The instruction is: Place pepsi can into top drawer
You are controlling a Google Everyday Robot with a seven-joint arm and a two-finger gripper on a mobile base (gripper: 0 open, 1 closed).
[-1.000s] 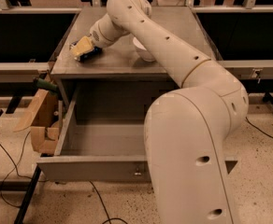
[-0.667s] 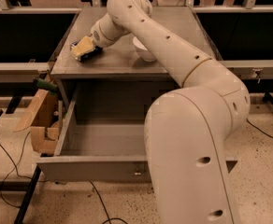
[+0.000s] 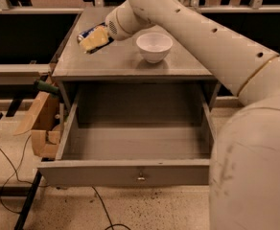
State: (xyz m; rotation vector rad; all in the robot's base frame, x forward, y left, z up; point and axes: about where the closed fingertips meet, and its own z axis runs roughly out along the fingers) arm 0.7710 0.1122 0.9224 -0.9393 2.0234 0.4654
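The pepsi can [image 3: 84,33] is blue and lies tilted in my gripper [image 3: 94,39], whose yellowish fingers [image 3: 98,38] are shut on it. The gripper holds it just above the back left part of the grey cabinet top [image 3: 125,63]. The top drawer [image 3: 130,172] is pulled wide open below, with its front panel and small metal knob [image 3: 140,178] facing the camera. Its inside shows nothing in it. My arm reaches in from the right over the cabinet.
A white bowl [image 3: 154,46] stands on the cabinet top, right of the gripper. An open cardboard box [image 3: 41,128] leans against the cabinet's left side. Cables [image 3: 5,166] run over the floor at the left. Dark shelving stands behind.
The gripper with the can has risen off the cabinet top and shifted slightly right. The arm has lifted, and the white bowl now shows.
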